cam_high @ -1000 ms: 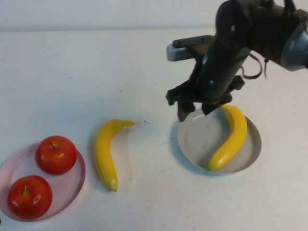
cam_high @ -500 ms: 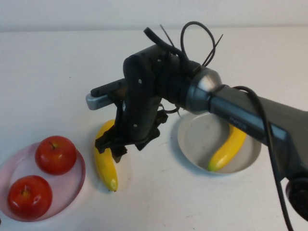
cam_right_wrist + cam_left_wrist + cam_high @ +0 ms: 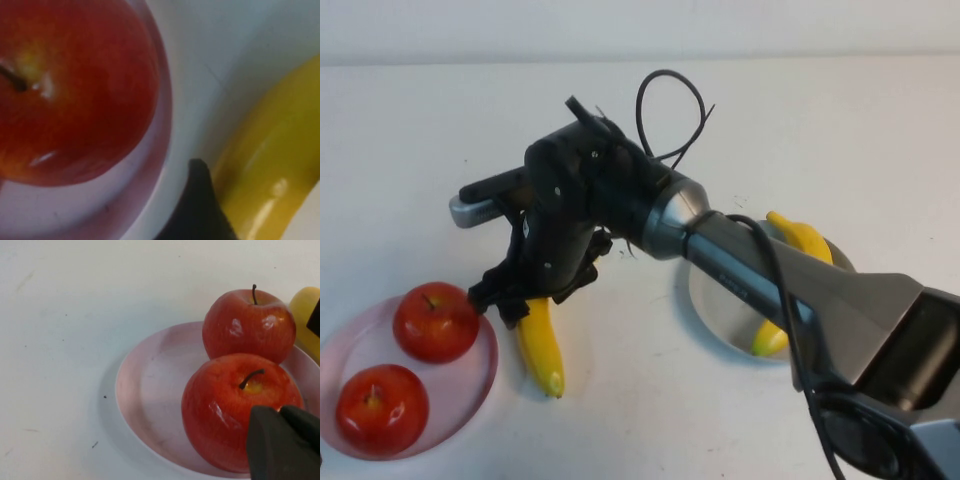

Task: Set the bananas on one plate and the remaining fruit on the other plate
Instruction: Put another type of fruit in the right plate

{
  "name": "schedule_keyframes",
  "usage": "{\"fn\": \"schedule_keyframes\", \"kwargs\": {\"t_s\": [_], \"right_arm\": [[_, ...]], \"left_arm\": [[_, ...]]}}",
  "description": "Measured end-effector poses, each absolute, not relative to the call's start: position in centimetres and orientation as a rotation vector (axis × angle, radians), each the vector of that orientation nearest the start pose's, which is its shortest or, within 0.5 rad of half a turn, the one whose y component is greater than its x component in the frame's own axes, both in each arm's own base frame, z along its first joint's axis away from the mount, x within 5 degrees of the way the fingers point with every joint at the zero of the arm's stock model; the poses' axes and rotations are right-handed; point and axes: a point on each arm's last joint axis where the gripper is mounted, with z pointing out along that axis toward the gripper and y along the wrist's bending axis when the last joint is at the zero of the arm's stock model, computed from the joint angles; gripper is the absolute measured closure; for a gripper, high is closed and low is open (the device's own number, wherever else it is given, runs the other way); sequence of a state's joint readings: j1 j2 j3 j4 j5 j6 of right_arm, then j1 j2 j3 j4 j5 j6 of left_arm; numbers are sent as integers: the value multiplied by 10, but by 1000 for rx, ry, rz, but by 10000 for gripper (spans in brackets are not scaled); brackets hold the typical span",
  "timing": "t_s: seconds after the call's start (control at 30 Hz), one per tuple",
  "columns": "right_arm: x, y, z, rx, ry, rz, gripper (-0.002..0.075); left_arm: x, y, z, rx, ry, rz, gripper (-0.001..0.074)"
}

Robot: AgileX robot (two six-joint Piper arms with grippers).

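Nearest the robot, at its left, the pale pink plate (image 3: pixel 470 385) is seen with both red apples on it: one apple (image 3: pixel 380 408) at the near side, the second apple (image 3: pixel 436 321) just beyond it, the two close together. In the left wrist view the same plate (image 3: pixel 145 405) and apples (image 3: pixel 235 410) are shown, with the left gripper (image 3: pixel 282 442) (dark fingers pressed together, nothing between them) held just short of the plate.

Just beside the pink plate's rim, one banana (image 3: pixel 542 350) is laid on the bare white table (image 3: pixel 410 150). Its far half is hidden by the right gripper (image 3: pixel 510 300), which is lowered over it with fingers spread wide; one dark fingertip (image 3: pixel 197 210) is seen against the banana's side, between fruit and pink rim.

Farther right, the grey-blue plate (image 3: pixel 715 310) is largely covered by the right arm (image 3: pixel 760 270). The second banana (image 3: pixel 800 238) is seen in it, only its two ends showing.
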State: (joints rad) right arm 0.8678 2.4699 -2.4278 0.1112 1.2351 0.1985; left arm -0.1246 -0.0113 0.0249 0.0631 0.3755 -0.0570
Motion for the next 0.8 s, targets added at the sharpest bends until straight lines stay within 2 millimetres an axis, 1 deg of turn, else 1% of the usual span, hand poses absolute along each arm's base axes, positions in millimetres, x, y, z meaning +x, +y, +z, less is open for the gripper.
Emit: {"fn": "schedule_keyframes", "kwargs": {"t_s": [0.17, 0.3, 0.37, 0.47, 0.5, 0.63, 0.73, 0.77, 0.8], "right_arm": [[339, 409, 202, -897, 2707, 345, 260], [342, 408, 200, -895, 2699, 304, 269], [343, 407, 200, -896, 2692, 287, 306], [343, 407, 200, -897, 2688, 276, 403], [343, 407, 200, -897, 2688, 276, 416], [351, 400, 200, -869, 2697, 277, 414], [360, 388, 214, -826, 2687, 285, 414], [362, 384, 222, -811, 2677, 292, 414], [365, 377, 236, -786, 2658, 305, 414]], "left_arm": [[52, -4, 172, 102, 1870, -63, 731], [52, -4, 172, 102, 1870, -63, 731], [52, -4, 172, 102, 1870, -63, 731], [52, -4, 172, 102, 1870, -63, 732], [52, -4, 172, 102, 1870, -63, 732], [52, -4, 172, 102, 1870, -63, 731], [52, -4, 172, 102, 1870, -63, 731], [52, -4, 172, 102, 1870, -63, 731], [52, -4, 172, 102, 1870, -63, 731]]}}
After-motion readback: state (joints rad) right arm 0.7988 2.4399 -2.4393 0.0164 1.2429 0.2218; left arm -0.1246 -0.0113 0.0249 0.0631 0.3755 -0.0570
